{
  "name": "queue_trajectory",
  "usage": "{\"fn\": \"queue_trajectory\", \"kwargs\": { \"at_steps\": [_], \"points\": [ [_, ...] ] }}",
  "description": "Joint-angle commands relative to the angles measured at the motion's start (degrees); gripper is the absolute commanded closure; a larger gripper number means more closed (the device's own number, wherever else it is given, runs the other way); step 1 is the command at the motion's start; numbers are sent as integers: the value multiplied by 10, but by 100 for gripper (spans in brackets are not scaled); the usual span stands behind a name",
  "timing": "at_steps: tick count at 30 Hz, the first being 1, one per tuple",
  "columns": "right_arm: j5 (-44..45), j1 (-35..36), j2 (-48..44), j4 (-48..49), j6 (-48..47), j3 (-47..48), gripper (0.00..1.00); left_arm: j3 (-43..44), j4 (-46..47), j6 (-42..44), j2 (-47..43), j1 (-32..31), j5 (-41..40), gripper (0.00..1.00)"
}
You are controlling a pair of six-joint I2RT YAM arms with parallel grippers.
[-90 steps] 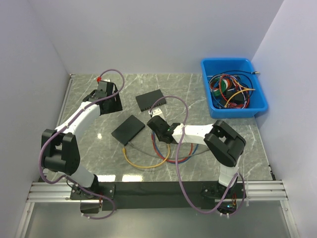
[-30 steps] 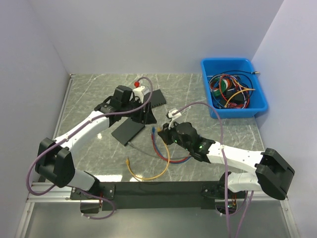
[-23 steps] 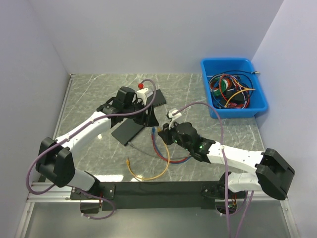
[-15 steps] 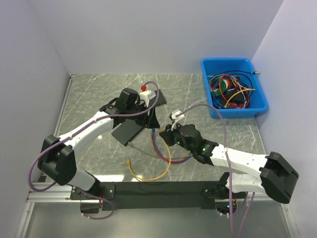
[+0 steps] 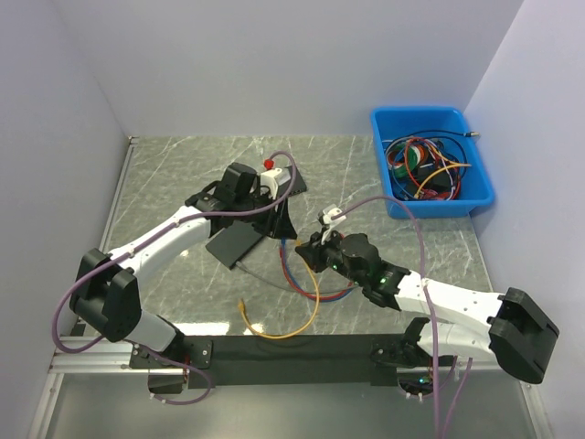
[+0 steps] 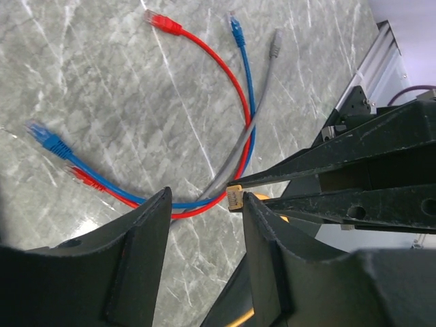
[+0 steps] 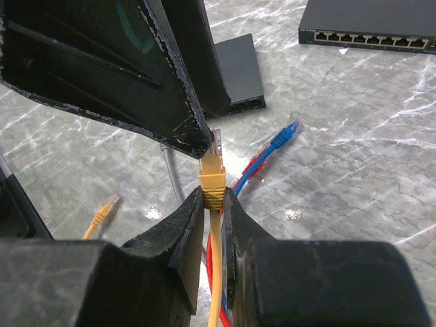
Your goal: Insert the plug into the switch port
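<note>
My right gripper is shut on the yellow plug, which points up and forward, its cable trailing to the table. The plug tip touches a fingertip of my left gripper, which hangs open and empty above the cables. From the left wrist the plug shows beside the right finger. A small black switch lies ahead with ports facing me. A longer switch with a row of ports lies further back. In the top view both grippers meet mid-table beside the near switch.
Red, blue and grey patch cables lie looped on the marble table under both grippers. The yellow cable's other end lies near the front. A blue bin full of cables stands at the back right.
The left arm has swung from the back left to the middle and now hovers over the cables. The right gripper has risen with the yellow plug, dragging its cable.
</note>
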Motion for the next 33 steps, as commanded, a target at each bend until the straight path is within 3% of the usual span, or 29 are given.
{"fn": "queue_trajectory", "kwargs": {
  "at_steps": [1,9,12,17,20,27,33],
  "points": [
    [-11,0,-23,51,4,-2,100,-1,22,1,0,-5,20,50],
    [-9,-5,-48,66,11,-19,100,2,17,1,8,-9,15,77],
    [-10,-11,-62,77,17,-31,100,3,15,2,10,-11,10,82],
    [-10,-15,-83,92,21,-48,100,5,9,3,14,-12,6,82],
    [-13,-17,-79,91,22,-46,100,7,6,4,16,-12,-3,75],
    [-12,-17,-52,78,25,-30,100,16,-15,-1,37,-12,-54,45],
    [-11,-16,-47,72,25,-28,100,27,-34,-4,52,-3,-122,36]
  ]
}}
